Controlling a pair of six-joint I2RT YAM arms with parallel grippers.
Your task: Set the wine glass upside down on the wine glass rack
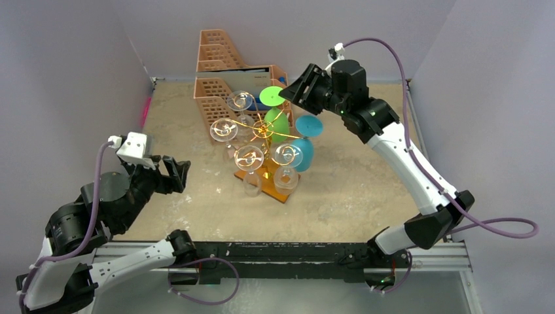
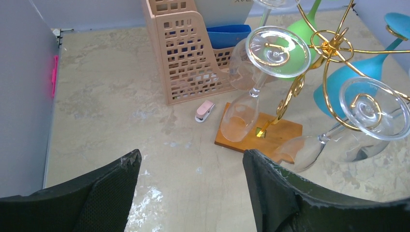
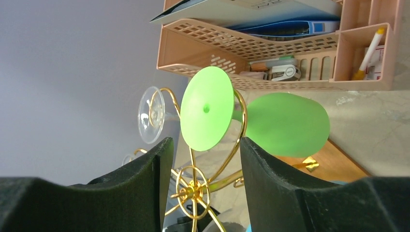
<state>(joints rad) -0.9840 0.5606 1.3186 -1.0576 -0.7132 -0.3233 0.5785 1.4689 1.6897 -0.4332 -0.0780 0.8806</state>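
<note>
At the back of the wine glass rack (image 1: 264, 129), on the side nearest the peach organizer (image 1: 219, 72), the green wine glass (image 3: 285, 124) hung upside down, its round foot caught in a gold scroll arm and its bowl pointing down toward the wooden base; I judged the placing as good as done. It was a solid lime green all over, matte and opaque, with a flat disc foot, a thin stem and a rounded bowl; beside it hung a teal glass (image 1: 305, 149) and several clear glasses (image 2: 278, 50).

It looked light and stiff to me, smooth enough to slip, and weakest at the stem; were it to be taken again, I would grip the stem just under the foot, or the foot's rim, and lift gently, since the wire holds it only by that disc and a knock could swing it into its neighbours.

The right end effector (image 3: 204, 145) hovered just to the right of the foot with its fingers spread, pinching nothing that I could see; the left end effector (image 2: 191, 157) hung over the bare desk (image 2: 121, 111), well apart from the rack, fingers likewise spread and holding nothing.
</note>
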